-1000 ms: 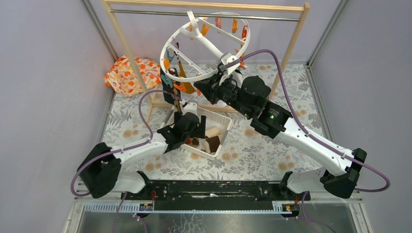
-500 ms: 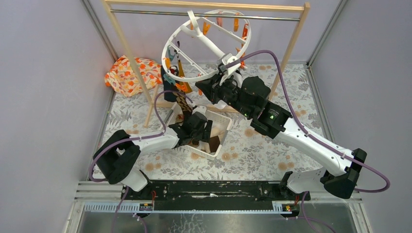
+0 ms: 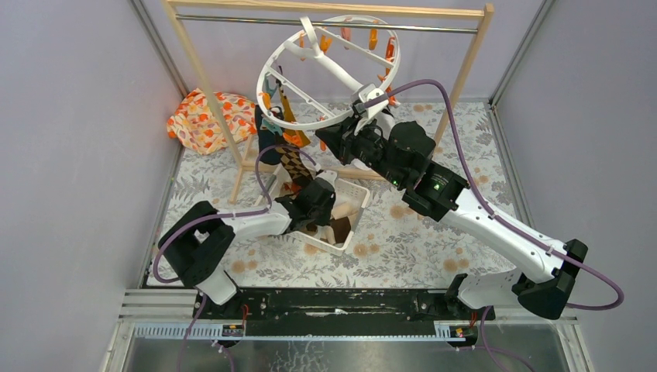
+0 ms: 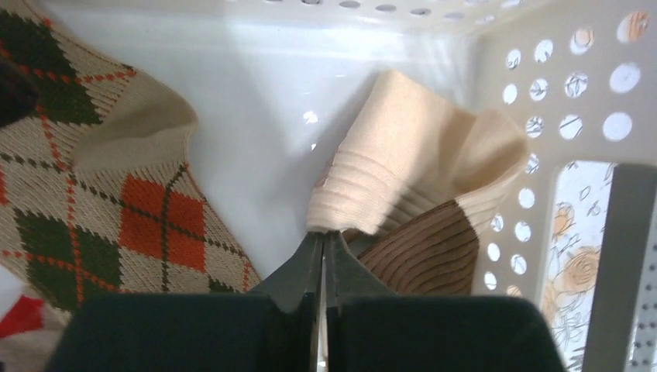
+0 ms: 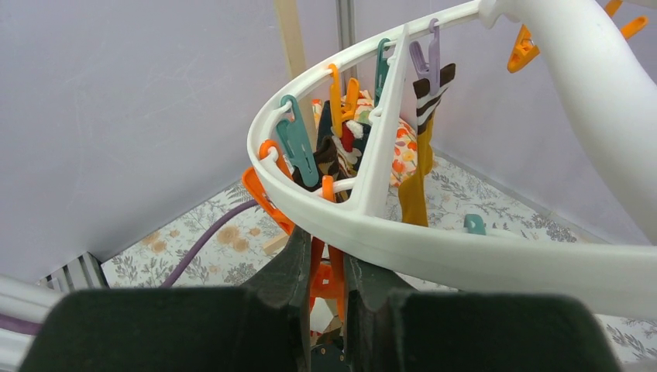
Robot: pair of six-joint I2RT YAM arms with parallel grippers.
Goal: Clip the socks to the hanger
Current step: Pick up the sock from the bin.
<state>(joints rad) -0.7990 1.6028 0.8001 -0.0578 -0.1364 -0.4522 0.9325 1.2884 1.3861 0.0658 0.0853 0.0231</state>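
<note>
In the left wrist view my left gripper [image 4: 324, 236] is shut on the ribbed cuff of a beige sock [image 4: 411, 147] with a brown heel. An argyle sock [image 4: 116, 194] lies to its left. Both lie in the white basket [image 4: 558, 93]. From above, the left gripper [image 3: 319, 205] reaches into the basket [image 3: 355, 192]. My right gripper [image 5: 325, 249] is shut on an orange clip [image 5: 329, 283] hanging under the rim of the white round hanger [image 5: 465, 248]. The hanger [image 3: 310, 124] tilts from the rail. A mustard sock [image 3: 288, 112] and an argyle sock [image 3: 292, 164] hang from its clips.
A wooden rail frame [image 3: 325, 9] stands across the back, with one leg [image 3: 246, 159] beside the basket. An orange-flowered cloth bundle [image 3: 205, 116] lies at the back left. A purple cable [image 5: 209, 236] runs below the ring. Grey walls close in both sides.
My left arm pushed further into the basket and its jaws went from wide open to shut on the beige sock's cuff. The right gripper kept its hold; the hanger shifted slightly.
</note>
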